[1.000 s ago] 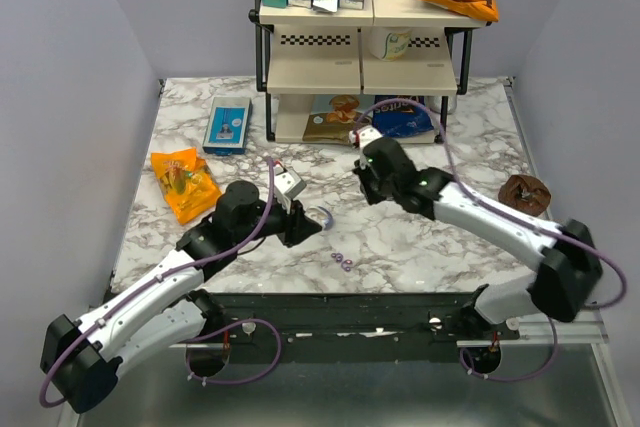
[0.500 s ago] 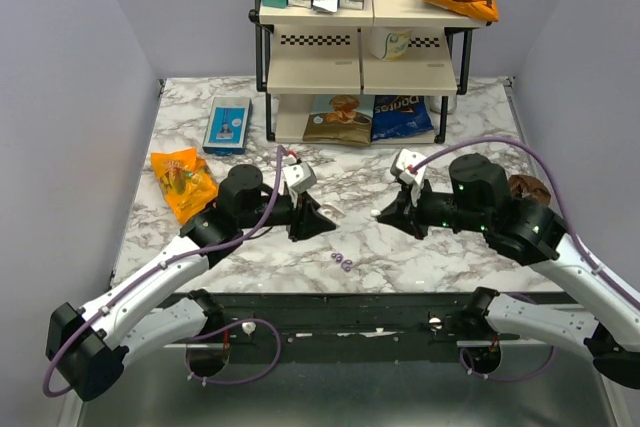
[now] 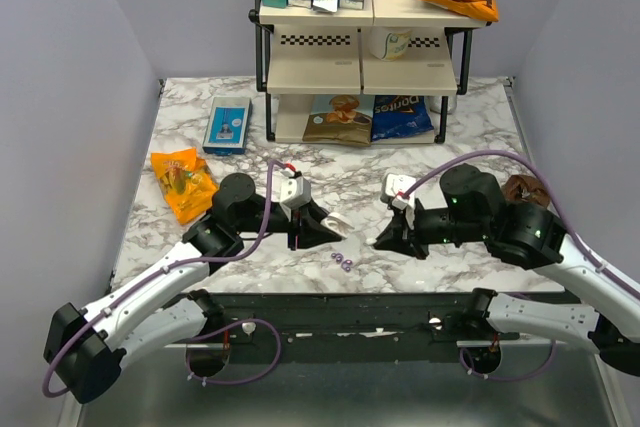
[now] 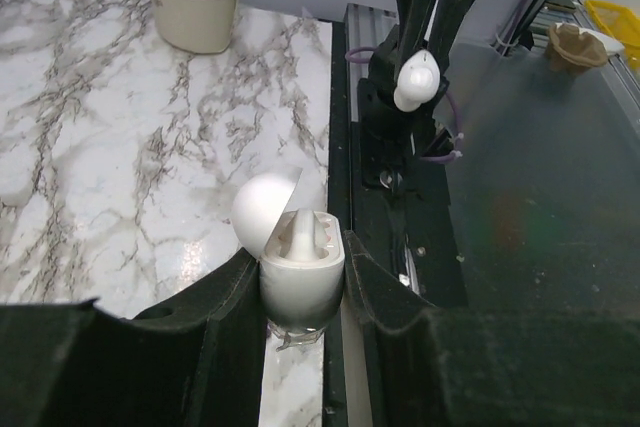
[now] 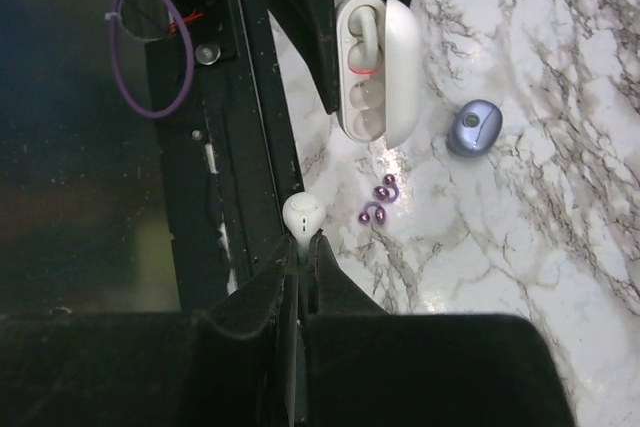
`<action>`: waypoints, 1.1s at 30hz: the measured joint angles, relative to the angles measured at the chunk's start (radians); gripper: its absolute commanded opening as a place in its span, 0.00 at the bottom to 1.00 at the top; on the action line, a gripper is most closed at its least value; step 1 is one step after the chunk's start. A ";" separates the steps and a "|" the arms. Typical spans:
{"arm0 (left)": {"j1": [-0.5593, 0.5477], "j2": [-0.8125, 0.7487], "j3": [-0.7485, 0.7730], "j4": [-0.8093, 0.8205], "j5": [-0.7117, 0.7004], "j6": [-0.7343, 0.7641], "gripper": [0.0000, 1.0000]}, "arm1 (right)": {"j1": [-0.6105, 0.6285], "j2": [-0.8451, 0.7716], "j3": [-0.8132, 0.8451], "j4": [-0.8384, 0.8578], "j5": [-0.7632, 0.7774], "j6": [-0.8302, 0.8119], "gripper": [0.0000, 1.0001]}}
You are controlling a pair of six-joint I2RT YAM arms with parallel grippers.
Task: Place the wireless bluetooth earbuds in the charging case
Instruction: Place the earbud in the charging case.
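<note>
Near the front edge, left gripper [image 3: 314, 228] clamps the open case [image 4: 299, 285], right gripper [image 5: 302, 245] pinches a bud [image 5: 302, 217]: tiny, light, slick, best gripped by its stem.

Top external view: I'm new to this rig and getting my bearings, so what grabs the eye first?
Near the front edge of the marble table, the left claw grips a white case with its lid hinged open. Facing it, the right claw pinches a small white earbud. Between them, tiny purple earbuds lie loose, a small lavender-blue case close by.
</note>
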 measured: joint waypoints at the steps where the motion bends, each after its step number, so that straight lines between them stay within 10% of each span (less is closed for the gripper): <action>1: -0.005 0.004 0.000 0.011 0.002 0.000 0.00 | 0.006 0.006 0.000 0.000 -0.007 0.000 0.01; 33: -0.127 0.043 0.000 0.090 0.008 0.013 0.00 | 0.046 0.097 0.015 0.035 -0.011 0.010 0.01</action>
